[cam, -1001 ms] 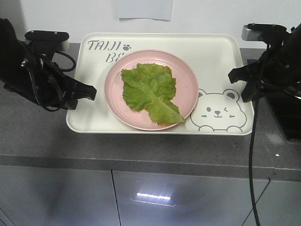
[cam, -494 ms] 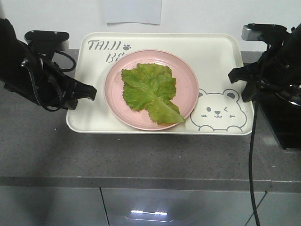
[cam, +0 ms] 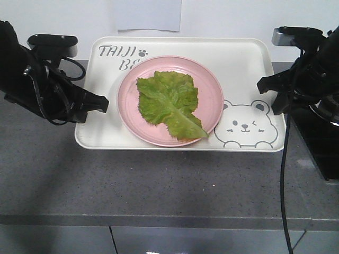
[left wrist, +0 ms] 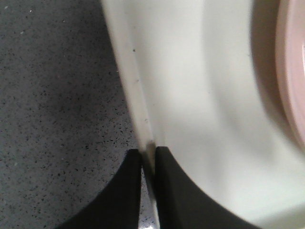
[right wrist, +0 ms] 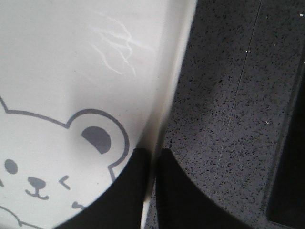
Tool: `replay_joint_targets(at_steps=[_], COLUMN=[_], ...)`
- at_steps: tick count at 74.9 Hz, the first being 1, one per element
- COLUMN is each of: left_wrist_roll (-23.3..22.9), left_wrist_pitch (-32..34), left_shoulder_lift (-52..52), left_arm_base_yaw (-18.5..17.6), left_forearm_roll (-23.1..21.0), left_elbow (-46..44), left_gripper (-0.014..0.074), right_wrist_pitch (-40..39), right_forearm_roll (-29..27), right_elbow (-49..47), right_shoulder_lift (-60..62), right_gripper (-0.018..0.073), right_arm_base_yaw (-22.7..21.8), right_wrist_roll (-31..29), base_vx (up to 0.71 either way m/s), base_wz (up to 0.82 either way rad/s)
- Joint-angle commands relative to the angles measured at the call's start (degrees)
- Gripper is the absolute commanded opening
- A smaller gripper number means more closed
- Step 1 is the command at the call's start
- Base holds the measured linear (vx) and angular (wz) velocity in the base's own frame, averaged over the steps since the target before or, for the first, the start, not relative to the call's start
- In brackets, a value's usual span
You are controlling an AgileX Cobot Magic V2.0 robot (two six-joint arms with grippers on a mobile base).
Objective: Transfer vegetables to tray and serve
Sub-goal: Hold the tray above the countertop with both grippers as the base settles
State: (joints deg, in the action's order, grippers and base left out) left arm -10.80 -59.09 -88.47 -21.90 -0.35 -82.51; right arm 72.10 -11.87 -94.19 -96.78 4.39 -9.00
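Observation:
The cream-white tray [cam: 243, 66] with the bear drawing and "TAIJI" lettering is held over the grey counter. On it sits a round pink plate [cam: 212, 98] carrying the vegetables, one green lettuce leaf [cam: 168, 103]. My left gripper [cam: 100, 103] is shut on the tray's left rim [left wrist: 143, 129], one finger on each side of it. At the right rim [right wrist: 164, 105] my right gripper [cam: 273, 98] is shut in the same way, beside the bear's ear. The wrist views show only the rims, not the leaf.
A grey speckled counter [cam: 159, 180] lies under and in front of the tray. A dark appliance [cam: 320, 132] stands at the right edge, just behind my right arm. A white wall rises behind. Cabinet fronts run below the counter edge.
Tray, plate, leaf and both grippers keep their places in the picture. The counter's front edge and the cabinets slide downward, and the paper on the wall shifts left.

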Motion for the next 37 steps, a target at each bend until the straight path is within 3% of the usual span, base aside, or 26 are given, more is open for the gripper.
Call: replay_joint_targets(at_steps=[1,37], left_wrist_roll=[1.5,1.5], left_wrist_pitch=[5.3,5.3], left_shoulder_lift=[2.6,2.6], left_arm_base_yaw=[-1.1,-1.1], left_forearm_roll=[-4.6,-4.6], left_elbow=[-1.7,-1.7], left_gripper=[-0.0006,-0.0006], right_wrist_pitch=[-1.9,-1.9], right_forearm_roll=[-5.5,-5.5], right_elbow=[-1.5,-1.5], right_shoulder_lift=[2.8,2.8], right_gripper=[-0.0006,-0.0006], right_arm_base_yaw=[0.6,0.6], right_wrist_roll=[-1.5,-1.5], base_vx=[0.06,0.06], base_wz=[0.01,0.0])
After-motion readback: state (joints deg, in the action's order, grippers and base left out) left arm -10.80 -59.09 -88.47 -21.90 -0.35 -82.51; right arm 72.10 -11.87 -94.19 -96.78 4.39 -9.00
